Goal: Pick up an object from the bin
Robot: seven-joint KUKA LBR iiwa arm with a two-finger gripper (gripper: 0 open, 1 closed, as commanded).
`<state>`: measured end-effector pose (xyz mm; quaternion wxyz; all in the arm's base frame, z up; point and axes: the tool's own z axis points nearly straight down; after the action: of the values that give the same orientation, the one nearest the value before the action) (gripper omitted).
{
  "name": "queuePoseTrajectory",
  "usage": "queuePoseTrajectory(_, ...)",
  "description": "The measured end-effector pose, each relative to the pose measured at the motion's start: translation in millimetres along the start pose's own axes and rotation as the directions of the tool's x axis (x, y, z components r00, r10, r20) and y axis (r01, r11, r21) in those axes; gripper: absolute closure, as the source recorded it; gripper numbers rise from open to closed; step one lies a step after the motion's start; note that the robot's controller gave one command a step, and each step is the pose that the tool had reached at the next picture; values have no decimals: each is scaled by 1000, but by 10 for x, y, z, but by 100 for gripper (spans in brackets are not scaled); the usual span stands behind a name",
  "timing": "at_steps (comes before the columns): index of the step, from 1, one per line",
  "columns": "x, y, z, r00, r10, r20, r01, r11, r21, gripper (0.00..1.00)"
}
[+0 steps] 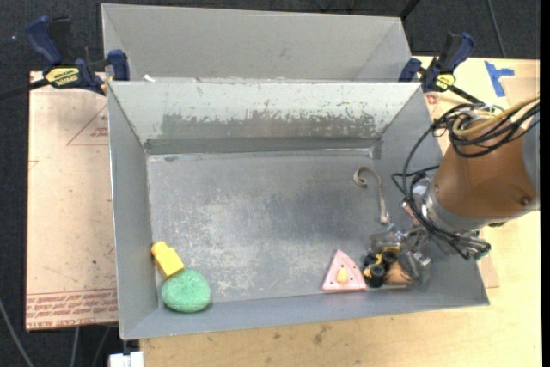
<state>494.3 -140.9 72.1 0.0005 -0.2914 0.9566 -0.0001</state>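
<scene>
**Risk: crowded corner at 5 o'clock**

The gripper (400,258) is seen low in the bin's (258,211) 5 o'clock corner, over a small black-yellow-orange piece (382,266); open vs. closed can't be told. The flat pink triangle (342,272) touching it could be dragged, or the wall struck. A soft green ball (186,291) & hard yellow block (166,257) lie at 7 o'clock. A bent metal hook (371,182) lies farther back.

Orange-brown arm cover (481,180) (black cables (468,126), seemingly looped)

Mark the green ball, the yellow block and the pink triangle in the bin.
green ball (186,292), camera view, its middle.
yellow block (167,258), camera view, top face.
pink triangle (343,273), camera view, near its middle.
</scene>
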Motion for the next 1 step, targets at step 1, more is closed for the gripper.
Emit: queuePoseTrajectory(1, -48, -28, 1, 1000, -19, -2, 19, 1000, -1, 100)
